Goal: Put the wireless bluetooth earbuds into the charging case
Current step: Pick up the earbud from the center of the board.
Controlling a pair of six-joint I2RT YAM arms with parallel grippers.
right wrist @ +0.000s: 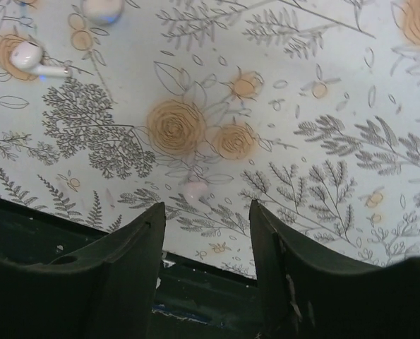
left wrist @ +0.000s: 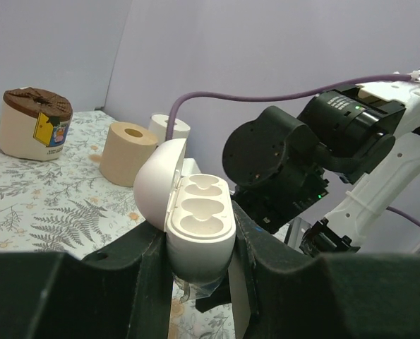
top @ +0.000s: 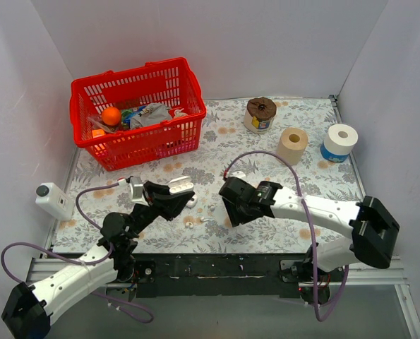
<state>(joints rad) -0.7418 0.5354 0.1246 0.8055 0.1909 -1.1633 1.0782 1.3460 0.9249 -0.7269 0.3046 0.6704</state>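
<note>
The charging case [left wrist: 199, 219] is white, with its lid open and both wells empty. My left gripper [left wrist: 199, 265] is shut on its body and holds it above the table; it also shows in the top view [top: 181, 187]. One white earbud [right wrist: 33, 60] with a short stem lies on the floral cloth, up and left of my right gripper [right wrist: 206, 219], which is open, empty and points down near the table's front edge. A second small white thing [right wrist: 102, 7] at the top edge is too blurred to name. In the top view a small white piece [top: 208, 220] lies between the grippers.
A red basket [top: 139, 109] holding an orange ball and packets stands at the back left. A brown-topped roll [top: 260, 114], a beige roll [top: 292, 145] and a white roll [top: 339, 141] stand at the back right. The black front rail [right wrist: 195, 304] runs below my right gripper.
</note>
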